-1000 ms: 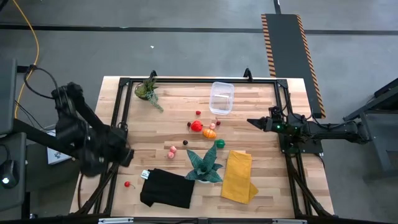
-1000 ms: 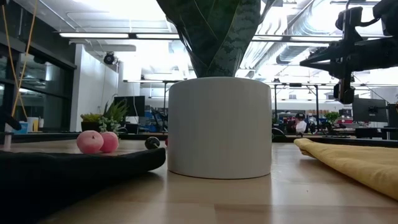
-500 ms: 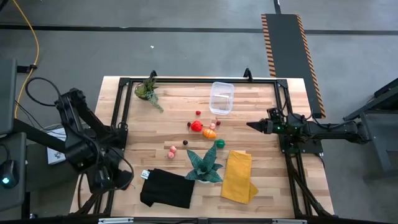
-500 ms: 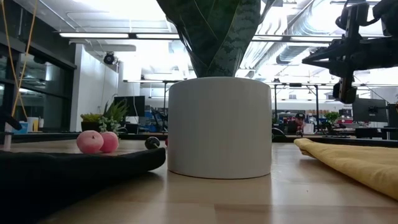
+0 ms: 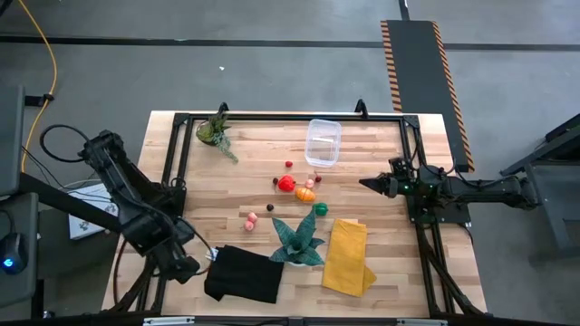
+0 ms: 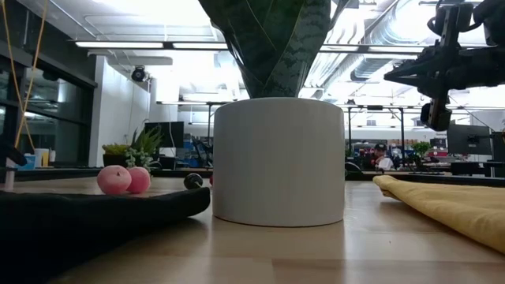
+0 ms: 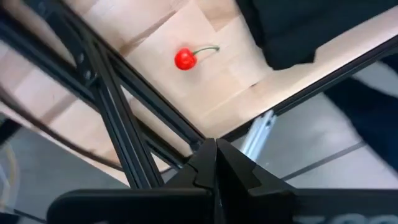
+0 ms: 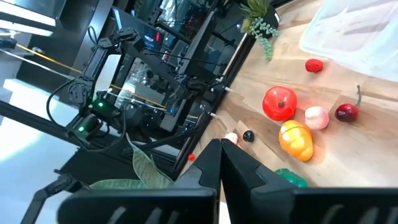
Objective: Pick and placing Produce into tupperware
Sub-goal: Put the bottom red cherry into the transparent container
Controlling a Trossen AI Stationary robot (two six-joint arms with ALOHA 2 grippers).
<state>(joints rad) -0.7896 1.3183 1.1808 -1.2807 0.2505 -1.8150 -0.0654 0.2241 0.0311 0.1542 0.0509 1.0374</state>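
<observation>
Cherry (image 7: 185,58) lies alone at the surface's (image 5: 381,272) near-left corner; left hand (image 5: 192,269), pinched shut and empty, must open wide above it; right hand (image 5: 364,180) waits shut.

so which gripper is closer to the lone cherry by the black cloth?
Left. The left gripper hangs shut right at the cherry, near the table's left front corner. The right gripper, also shut, waits across the table at the right edge.

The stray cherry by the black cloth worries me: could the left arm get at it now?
Probably yes. The left claw, shut, hangs right by the cherry, which lies alone on bare wood beside the black cloth.
</observation>
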